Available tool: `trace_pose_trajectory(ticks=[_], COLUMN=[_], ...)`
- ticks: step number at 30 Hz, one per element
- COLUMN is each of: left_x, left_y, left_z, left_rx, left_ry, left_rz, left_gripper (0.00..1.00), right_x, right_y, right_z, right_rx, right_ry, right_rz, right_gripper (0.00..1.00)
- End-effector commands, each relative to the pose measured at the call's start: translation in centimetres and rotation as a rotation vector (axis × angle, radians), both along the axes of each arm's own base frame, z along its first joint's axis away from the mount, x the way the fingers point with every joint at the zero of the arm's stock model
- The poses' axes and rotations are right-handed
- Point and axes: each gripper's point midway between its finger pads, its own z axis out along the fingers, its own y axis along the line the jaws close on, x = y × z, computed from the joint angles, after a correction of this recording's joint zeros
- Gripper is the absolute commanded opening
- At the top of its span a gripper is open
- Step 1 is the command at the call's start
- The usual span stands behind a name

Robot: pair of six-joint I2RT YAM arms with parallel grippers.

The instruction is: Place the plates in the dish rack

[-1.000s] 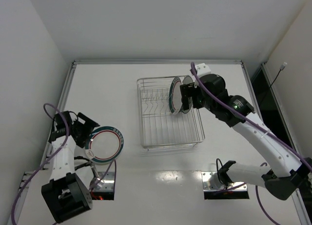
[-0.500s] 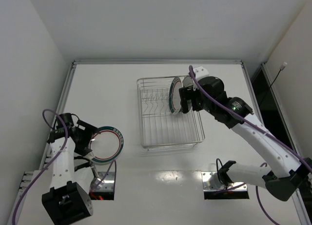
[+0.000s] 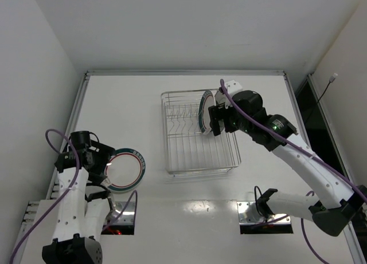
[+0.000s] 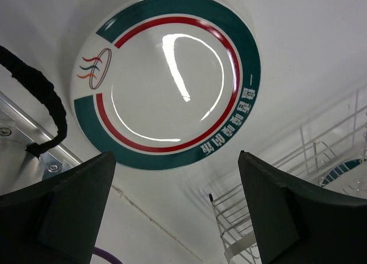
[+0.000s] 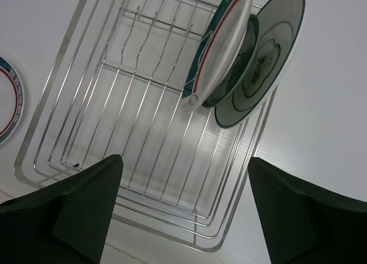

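- Right gripper (image 3: 216, 119), jaws spread wide, is shifting slightly beside the racked plates (image 3: 205, 110) standing in the dish rack (image 3: 200, 170).
- Left gripper (image 3: 103, 162), also released, is resettling beside the green-rimmed plate (image 3: 125, 170) flat on the table (image 3: 132, 109); I'm reckoning it goes next.

Rack (image 3: 166, 132): rectangular silver wire basket, on the table toward the far side. A row of upright prongs (image 3: 179, 111) stands bare in its far-left part.

Three plates stand on edge at its far right end, packed close and tilted.
- Front plate (image 5: 221, 46): white, dark green rim band, red line inside it.
- Middle plate (image 5: 238, 69): smaller, dark teal, mostly hidden between the other two.
- Back plate (image 5: 272, 46): white, dark motif at centre, dark rim.

Fourth plate (image 4: 166, 81): flat on the table, face up, well left of the rack and nearer. White and glossy, with a broken green band and a red ring.
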Motion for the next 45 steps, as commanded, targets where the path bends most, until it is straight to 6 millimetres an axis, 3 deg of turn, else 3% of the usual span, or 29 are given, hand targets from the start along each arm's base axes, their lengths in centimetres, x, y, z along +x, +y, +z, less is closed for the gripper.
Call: trace_pose_trajectory(ticks=[1,2,4,7,10,12,13,18,23,27,30,36,41,45], left_x=[-0.2,0.0,0.3,-0.7,-2.3,-2.3,-2.5,-2.2,-1.0,-0.7,-1.6,-1.5,-1.8,-0.5], left_y=[-1.2,-1.2,-0.6,1.1,3.1,3.2,2.7,2.1,0.9,-1.1,-1.1,-0.7,-1.8,-2.8], left_z=[0.8,1.0,1.8,2.9,1.9,1.0,-0.2,-2.1,-2.7,-5.2,-6.7,-7.2,-9.3,-10.5], left_rx=[-0.043,-0.031,0.031,0.138,0.235,0.237,0.21,0.185,0.133,0.022,0.031,0.06,0.013,-0.015], left_ry=[-0.055,-0.072,-0.089,-0.034,0.133,0.207,0.293,0.422,0.363,0.333,0.414,0.486,0.531,0.547], left_rz=[0.019,0.01,0.001,0.043,0.119,0.095,0.068,0.018,0.031,0.017,0.009,0.003,-0.02,-0.069], left_gripper=[0.87,0.87,1.0,1.0,1.0,1.0,1.0,1.0,1.0,1.0,1.0,1.0,1.0,1.0], right_x=[0.0,0.0,-0.1,0.0,-0.2,-0.1,-0.2,-0.2,-0.4,-0.3,-0.3,-0.3,-0.3,-0.3], right_y=[0.9,0.8,1.2,1.5,2.0,2.1,2.0,2.0,1.6,1.4,1.5,1.5,1.5,1.5], right_z=[0.0,0.0,-0.3,-0.5,-0.8,-0.6,-1.1,-1.1,-1.4,-1.8,-2.1,-2.1,-2.7,-2.7], right_rx=[0.026,0.019,0.023,0.007,0.016,0.021,0.021,0.021,-0.001,-0.012,-0.017,-0.017,-0.027,-0.027], right_ry=[-0.005,-0.009,0.005,0.024,0.041,0.034,0.046,0.046,0.055,0.059,0.067,0.067,0.082,0.082], right_rz=[0.047,0.053,0.07,0.084,0.107,0.107,0.102,0.102,0.098,0.089,0.089,0.089,0.089,0.089], right_gripper=[0.88,0.88,0.88,0.88,0.88,0.88,0.88,0.88,0.88,0.88,0.88,0.88,0.88,0.88])
